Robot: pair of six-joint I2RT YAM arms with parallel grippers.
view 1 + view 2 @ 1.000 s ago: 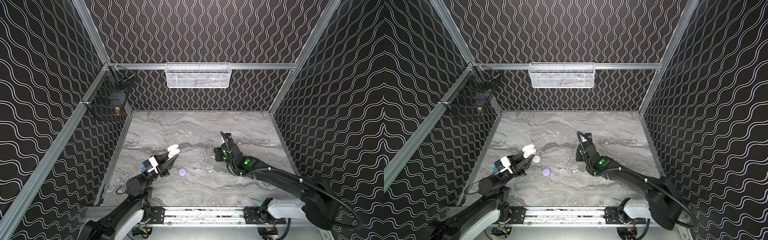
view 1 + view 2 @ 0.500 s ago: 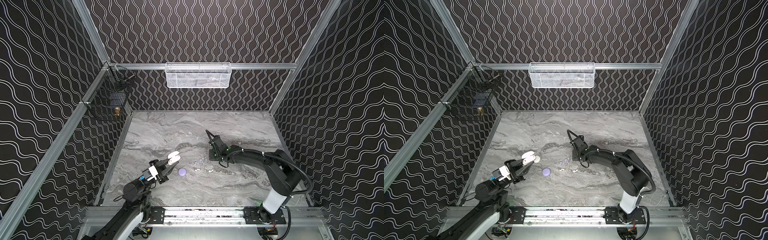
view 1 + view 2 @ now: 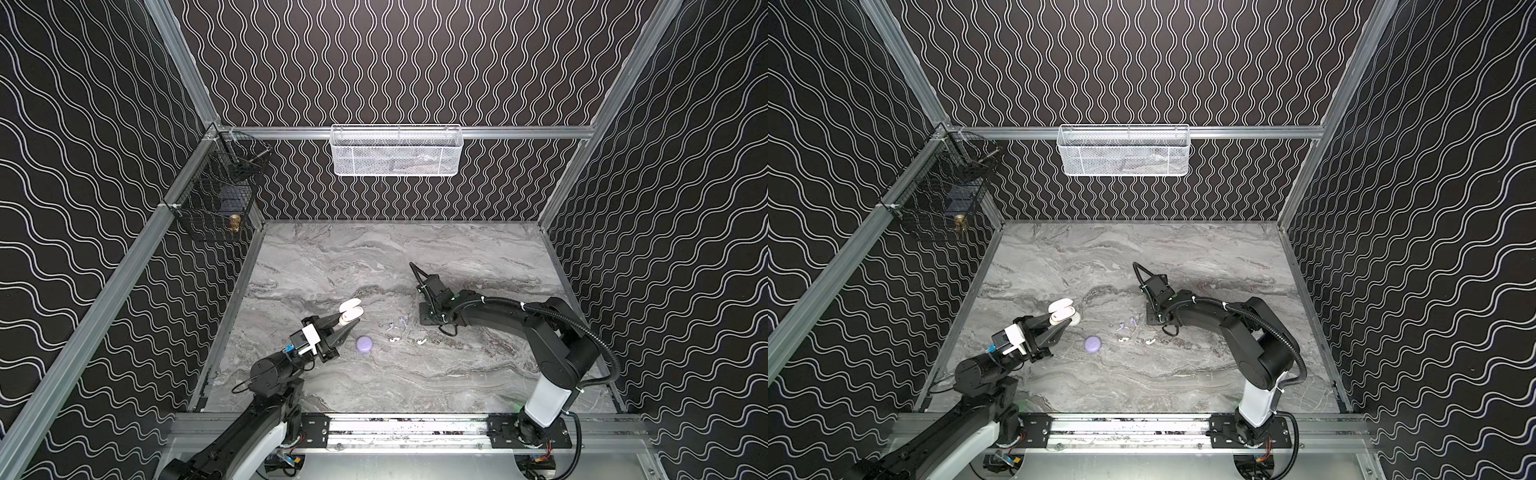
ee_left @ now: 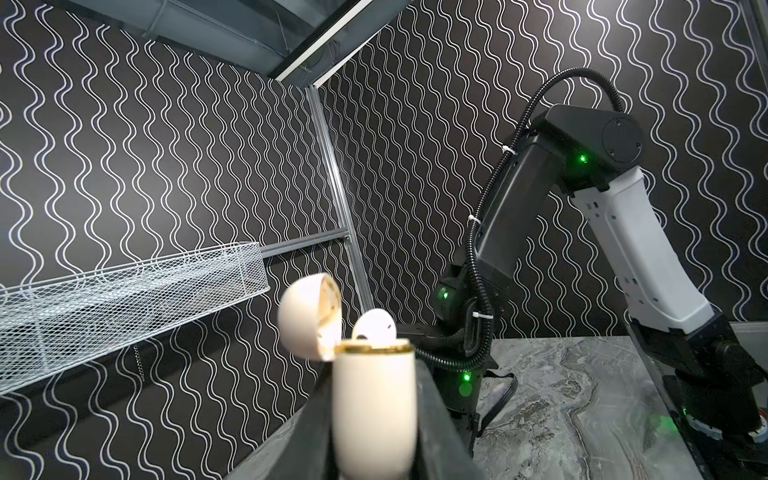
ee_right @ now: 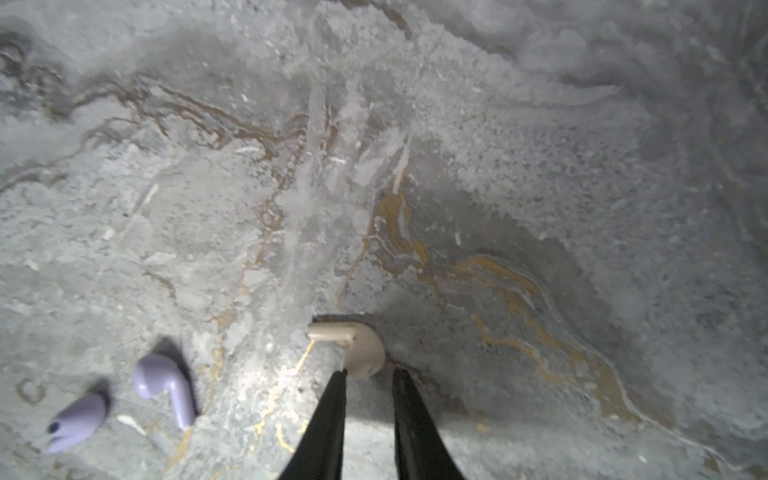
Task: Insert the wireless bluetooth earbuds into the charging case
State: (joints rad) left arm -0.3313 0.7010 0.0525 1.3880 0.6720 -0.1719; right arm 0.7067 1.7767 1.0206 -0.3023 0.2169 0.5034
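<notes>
On the marble table (image 3: 374,257) the right gripper's (image 5: 370,372) close-set fingers flanked an earbud (image 5: 365,351) — hold uncertain, deeper bite advisable; left gripper (image 3: 350,321) pinched the charging case (image 4: 374,399).

A white mesh basket (image 3: 395,151) hangs on the back wall (image 3: 395,75); a black wire basket (image 3: 216,195) (small brass piece (image 3: 235,223) inside) hangs left, above the grey marbled tabletop (image 3: 374,257).
</notes>
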